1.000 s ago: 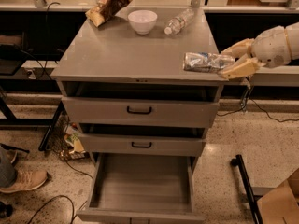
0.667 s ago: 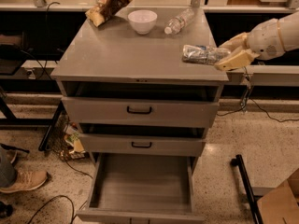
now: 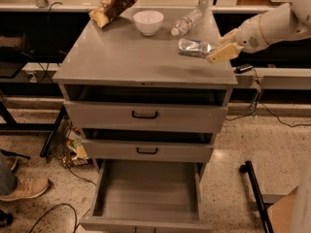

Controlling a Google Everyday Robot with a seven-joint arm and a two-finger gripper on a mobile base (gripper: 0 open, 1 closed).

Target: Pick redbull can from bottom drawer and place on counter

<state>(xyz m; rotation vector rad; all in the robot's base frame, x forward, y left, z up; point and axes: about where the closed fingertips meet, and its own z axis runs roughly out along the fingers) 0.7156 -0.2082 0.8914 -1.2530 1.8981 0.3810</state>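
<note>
- Hand [image 3: 214,50] clenched on the redbull can [image 3: 193,47], held sideways near the bench's [image 3: 121,57] right edge.
- Bottom drawer [image 3: 146,191] hangs open.

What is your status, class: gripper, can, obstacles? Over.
Copy: gripper over counter, right edge, jaws shut on redbull can. Can sideways, not yet down. Nearest: water bottle, just behind.

Dim workroom, cluttered at the edges.
Speckled pale floor [image 3: 252,149] with black cables [image 3: 51,208] trailing across; a long bench [image 3: 282,73] runs behind, dark underneath. A tan shoe [image 3: 24,188] shows at left, a cardboard box [image 3: 286,216] bottom right. My gripper [image 3: 216,49] hangs upper right.
</note>
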